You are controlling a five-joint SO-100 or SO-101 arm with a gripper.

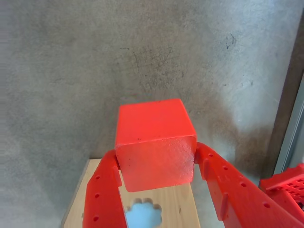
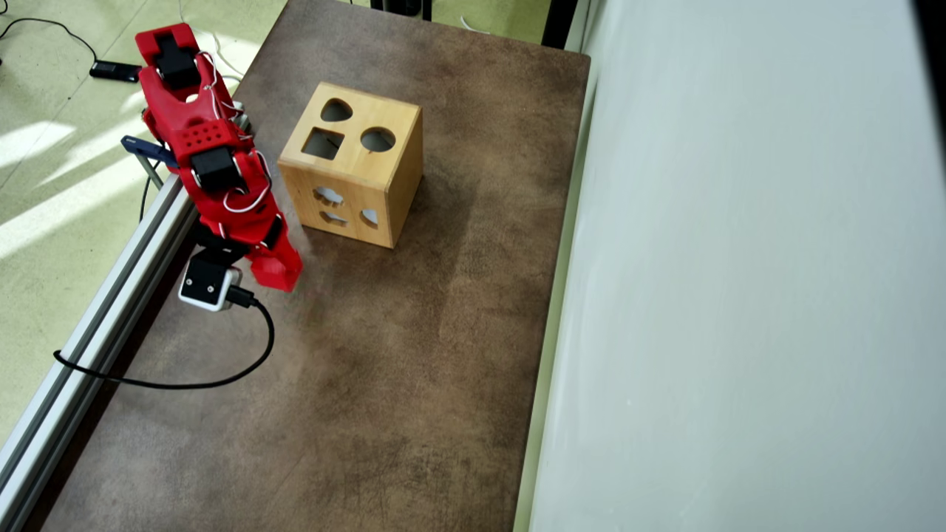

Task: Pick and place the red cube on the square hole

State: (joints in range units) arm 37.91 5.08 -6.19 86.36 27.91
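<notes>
The gripper (image 1: 156, 164) is clamping the red cube (image 1: 155, 140) between its two red fingers (image 1: 102, 190), seen clearly in the wrist view, with a corner of the wooden box (image 1: 175, 202) showing just below the cube. The overhead view is hiding the cube under the arm (image 2: 214, 162), but it is showing the square hole (image 2: 323, 143) on the box's top face, just right of the arm. The brown table (image 2: 384, 369) is lying wide open near the camera; a metal rail (image 2: 96, 303) is edging its left side.

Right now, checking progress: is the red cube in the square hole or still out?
Out. The gripper clamps the red cube; the square hole shows dark and empty.
</notes>
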